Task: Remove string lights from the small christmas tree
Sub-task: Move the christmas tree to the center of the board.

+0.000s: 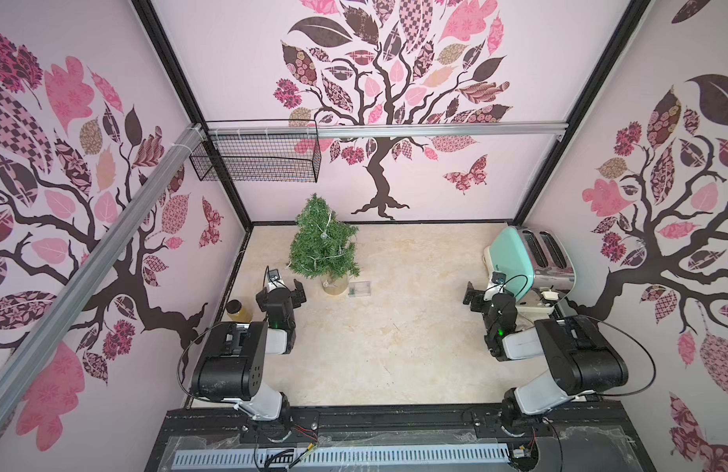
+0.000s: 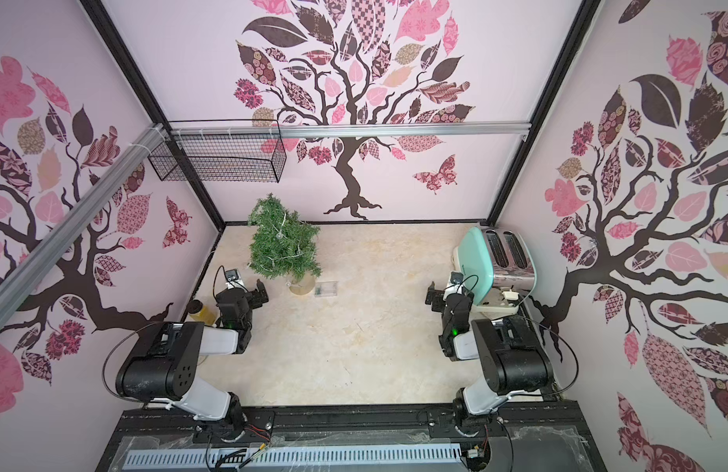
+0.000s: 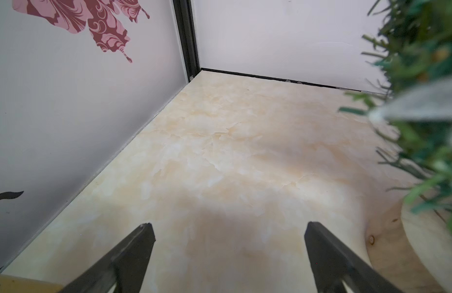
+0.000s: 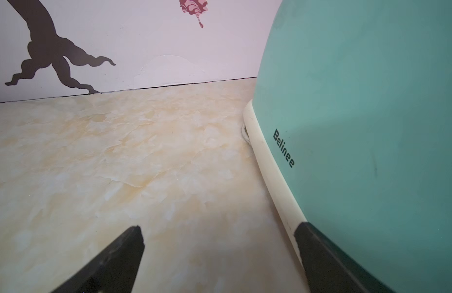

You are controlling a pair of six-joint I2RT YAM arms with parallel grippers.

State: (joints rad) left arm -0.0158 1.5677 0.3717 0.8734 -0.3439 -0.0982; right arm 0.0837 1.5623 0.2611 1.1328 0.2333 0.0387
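in both top views the small bushy green christmas tree (image 1: 323, 245) stands far left on the cream marbled worktop (image 1: 395, 327), thin silvery string lights (image 1: 323, 236) wound through it, their clear box (image 1: 360, 289) beside its tan base (image 1: 335, 286): nothing removed yet. left wrist view: the left hand (image 3: 227, 225) is spread apart, empty, near the tree. right wrist view: the right hand (image 4: 218, 228), also apart, sits beside a mint-green toaster (image 4: 359, 114). next probably calls for pinching the wire.

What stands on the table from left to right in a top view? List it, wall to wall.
From the left: jar of yellow liquid → left pincer, open → small christmas tree wearing the string lights → clear box → right pincer, open → toaster.
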